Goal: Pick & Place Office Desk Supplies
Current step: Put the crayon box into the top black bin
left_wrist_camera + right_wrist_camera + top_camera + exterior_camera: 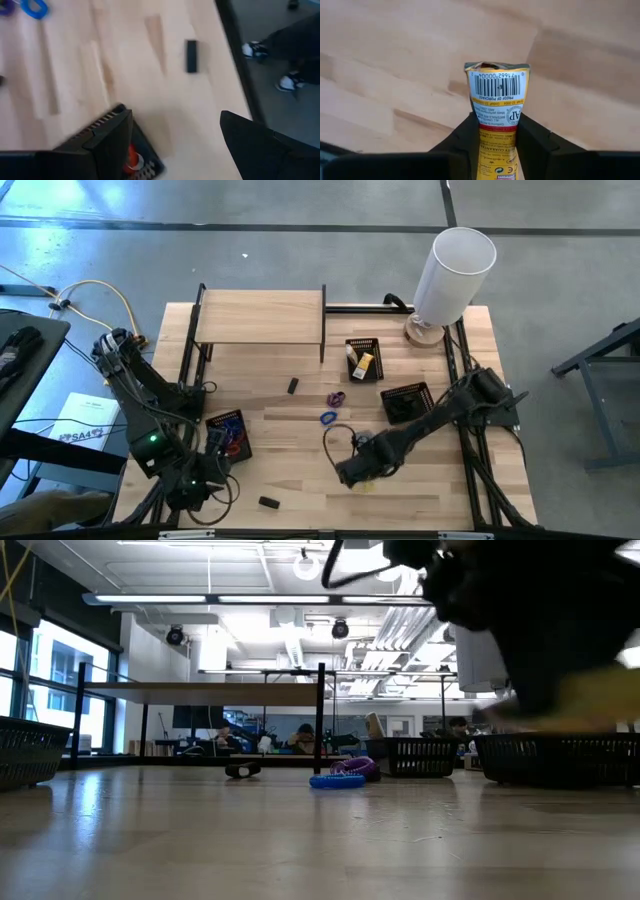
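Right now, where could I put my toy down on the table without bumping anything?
The biggest bare patch is the front middle, between the small black block and the right gripper, which is shut on a yellow packet. It is crowded around the blue loop, the purple loop and the mesh trays. The left gripper is moving above the front left corner.

An open-plan lab or workshop: beyond the right gripper (560, 690), the low view shows exposed ceiling ducts (290, 640), strip lights (250, 600), large windows (50, 680) and people (300, 737) at benches. The tabletop (300, 470) stands on polished concrete floor (300, 240).
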Robot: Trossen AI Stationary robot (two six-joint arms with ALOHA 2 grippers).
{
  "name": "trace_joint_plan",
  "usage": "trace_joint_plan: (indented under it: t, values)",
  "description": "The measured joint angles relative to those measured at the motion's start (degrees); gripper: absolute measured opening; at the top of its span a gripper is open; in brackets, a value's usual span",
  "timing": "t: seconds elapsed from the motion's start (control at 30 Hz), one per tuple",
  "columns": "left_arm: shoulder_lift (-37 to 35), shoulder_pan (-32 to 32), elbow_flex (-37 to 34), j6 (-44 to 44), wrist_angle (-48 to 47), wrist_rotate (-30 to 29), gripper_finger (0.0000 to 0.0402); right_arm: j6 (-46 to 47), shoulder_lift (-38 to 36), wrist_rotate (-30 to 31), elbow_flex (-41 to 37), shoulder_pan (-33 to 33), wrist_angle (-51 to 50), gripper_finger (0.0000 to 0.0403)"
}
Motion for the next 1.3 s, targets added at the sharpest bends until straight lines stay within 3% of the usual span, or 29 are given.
trace_joint_plan:
  t: [0.47,0.73,0.97,1.3]
  values:
    - [-0.04,13.21,0.0,4.73,0.17,-0.77,0.0292,-27.87,-16.32,9.76,0.18,-19.71,-17.7,0.0095]
    - [-0.04,17.96,0.0,4.66,1.32,-0.76,0.0292,-46.36,-16.85,10.29,0.15,-35.76,-17.68,0.0095]
    - [-0.04,18.46,0.0,-0.17,1.12,-0.36,0.0292,-51.36,-15.38,10.33,0.13,-44.3,-13.8,0.0095]
    - [0.12,19.64,0.0,-5.74,1.32,-0.98,0.0292,-52.77,-14.06,9.39,-5.26,-46.96,-8.54,0.0095]
